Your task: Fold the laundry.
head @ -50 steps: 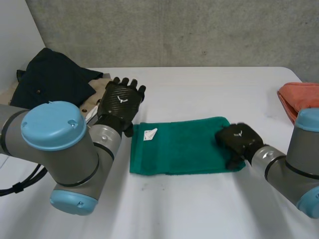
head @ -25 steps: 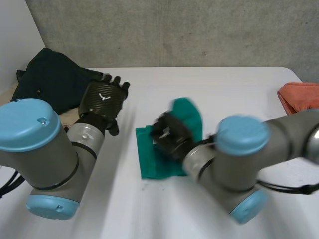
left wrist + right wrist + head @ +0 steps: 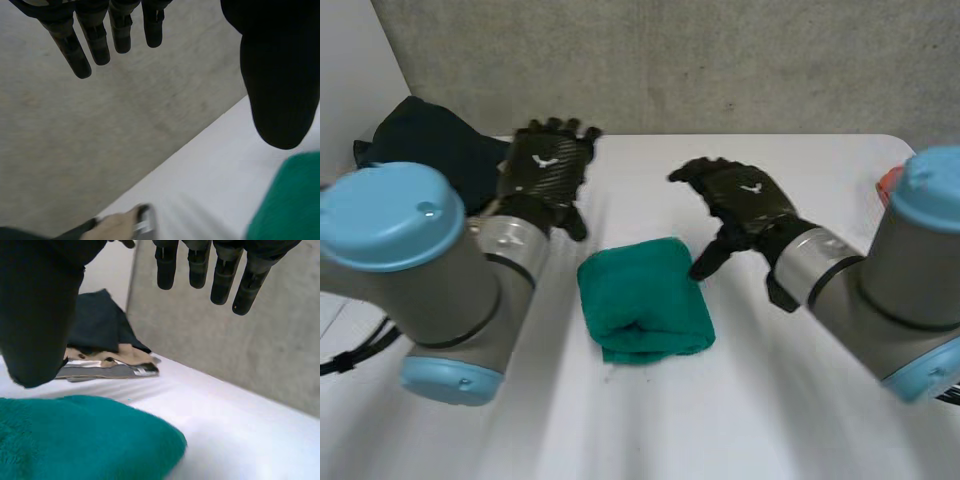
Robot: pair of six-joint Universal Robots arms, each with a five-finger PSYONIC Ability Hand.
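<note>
A green towel point(image 3: 642, 300) lies folded into a small thick bundle in the middle of the white table point(image 3: 720, 420). My right hand point(image 3: 740, 205) hovers just right of and behind it, open and empty. In the right wrist view the towel point(image 3: 75, 437) lies below the thumb, with the straight fingers point(image 3: 220, 275) held off it. My left hand point(image 3: 548, 172) is raised to the towel's back left, open, with nothing in it. From the left wrist, its fingers point(image 3: 100, 35) are spread and an edge of the towel point(image 3: 290, 200) shows by the thumb.
A dark garment point(image 3: 430, 150) lies heaped over tan and grey cloth at the table's back left; the pile point(image 3: 107, 352) also appears beyond the towel in the right wrist view. An orange cloth point(image 3: 888, 185) sits at the right edge. A concrete wall point(image 3: 670, 60) stands behind.
My right hand carried the towel's right end over to the left, folding it in half, then let go and lifted away to the right. My left hand rose slightly.
</note>
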